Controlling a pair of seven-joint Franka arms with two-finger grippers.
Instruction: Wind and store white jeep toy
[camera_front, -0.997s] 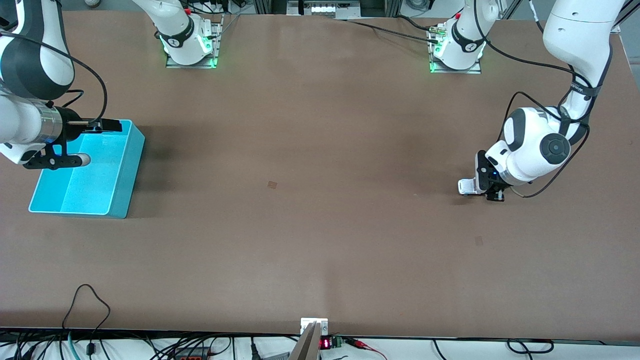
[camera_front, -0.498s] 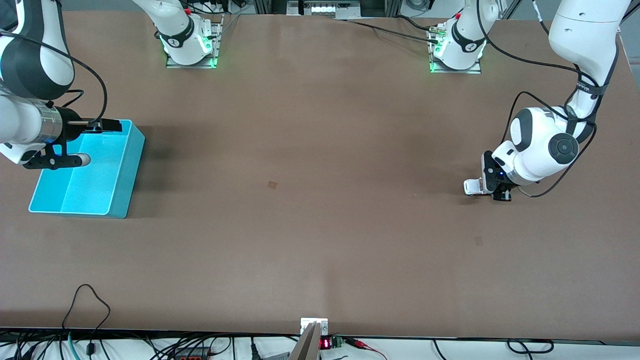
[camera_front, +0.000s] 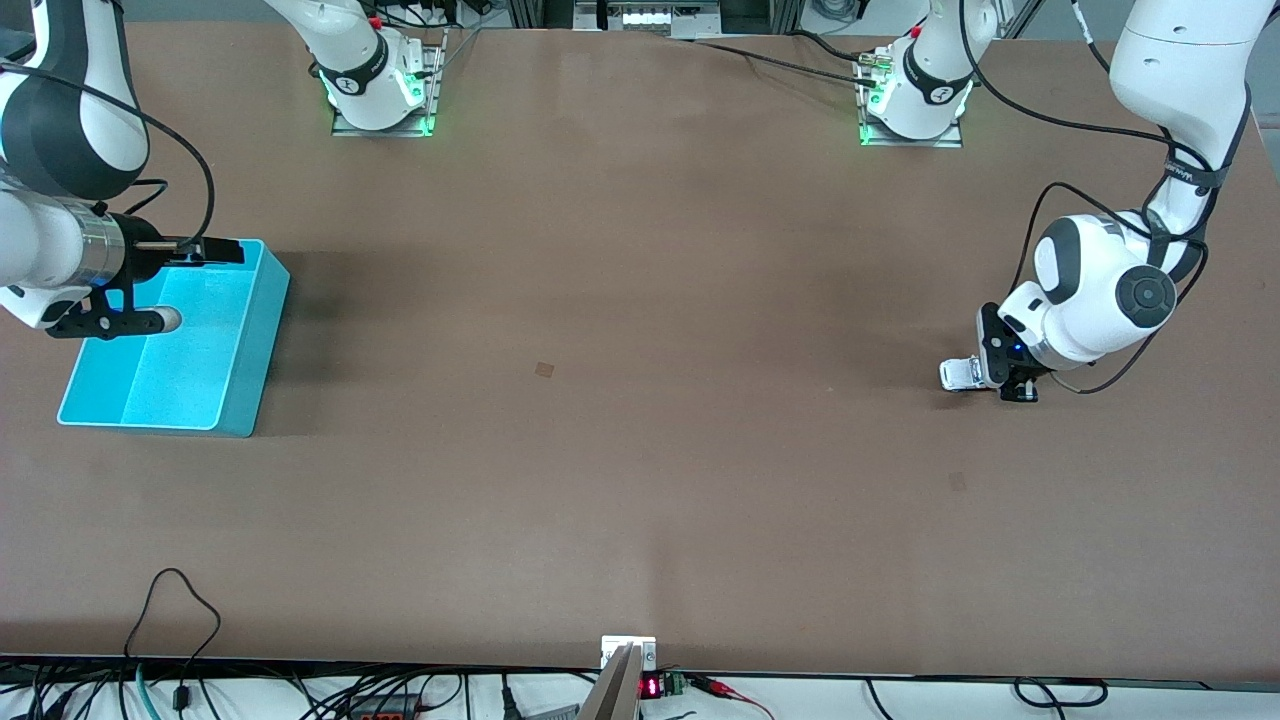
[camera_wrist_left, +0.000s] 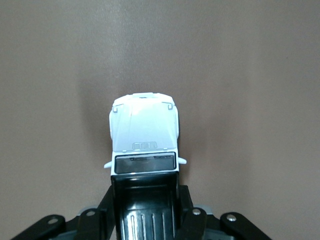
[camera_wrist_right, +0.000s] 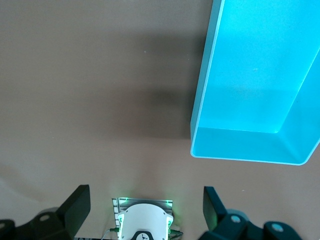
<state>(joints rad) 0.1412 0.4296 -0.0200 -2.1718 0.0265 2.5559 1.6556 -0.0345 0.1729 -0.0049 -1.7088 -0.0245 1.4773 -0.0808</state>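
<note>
The white jeep toy (camera_front: 957, 373) has a black roof and sits at the table surface near the left arm's end. My left gripper (camera_front: 1003, 386) is shut on its rear part. In the left wrist view the jeep (camera_wrist_left: 144, 132) points its white hood away from the gripper (camera_wrist_left: 145, 212), and the black fingers (camera_wrist_left: 192, 220) press on both sides of the roof. My right gripper (camera_front: 185, 285) is open and empty. It hangs still over the end of the cyan bin (camera_front: 265, 340) farther from the front camera. The right wrist view shows its spread fingers (camera_wrist_right: 75, 205) and the bin (camera_wrist_right: 202, 100).
The bin stands at the right arm's end of the table and shows nothing inside. The brown table between the bin and the jeep is bare. Both arm bases stand along the edge farthest from the front camera. Cables lie along the nearest edge.
My left gripper has moved a little toward the left arm's end of the table, taking the jeep with it along the surface. The right arm has not moved.
</note>
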